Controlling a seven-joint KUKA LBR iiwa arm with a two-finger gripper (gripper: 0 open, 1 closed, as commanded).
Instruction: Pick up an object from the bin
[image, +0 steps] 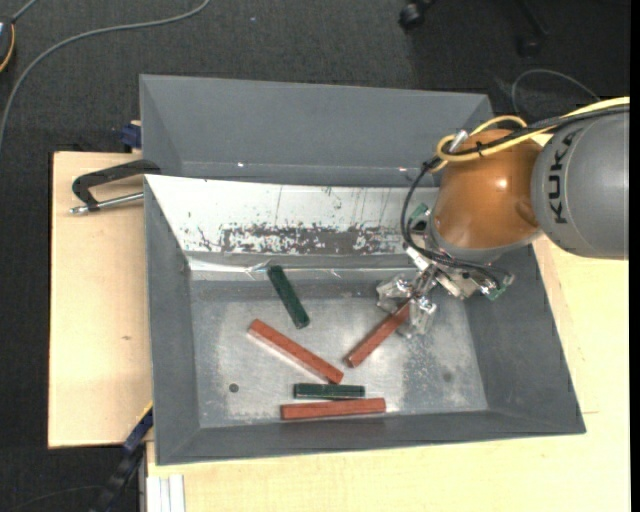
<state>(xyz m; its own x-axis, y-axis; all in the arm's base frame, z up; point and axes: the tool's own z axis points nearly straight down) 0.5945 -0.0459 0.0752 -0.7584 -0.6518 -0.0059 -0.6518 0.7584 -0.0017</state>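
Under everything, grey metal bin: the sloping walls leave room to lift straight up from the floor's right half. The floor is scuffed, dull sheet metal, and the back wall is scratched and shiny.
Arm: it reaches in over the right rim. A plain vertical rise looks safest, with no sideways drag. It has a smooth grey casing and a glossy orange cover at the wrist.
Gripper: low over the floor's right half, towards the back wall. The jaws stand apart, one on either side of the upper end of a stick. Close squarely across the narrow faces before lifting.
Red-brown stick at the gripper: this is the task's thing, lying slantwise with its far end toward the floor's middle. Taken by one end it will likely droop or pivot, so grip it firmly and rise gently. It is a straight, square-edged bar and looks hard and matt.
Long red-brown stick: lies mid-floor on a diagonal, near the first stick's lower end, so keep that end from sweeping it.
Red-brown stick by the front wall: lies flat, parallel to the wall and well clear.
Dark green stick near the back wall: short, dark and apart from the rest.
Dark green stick near the front: thin, lying just beside the front red-brown one.
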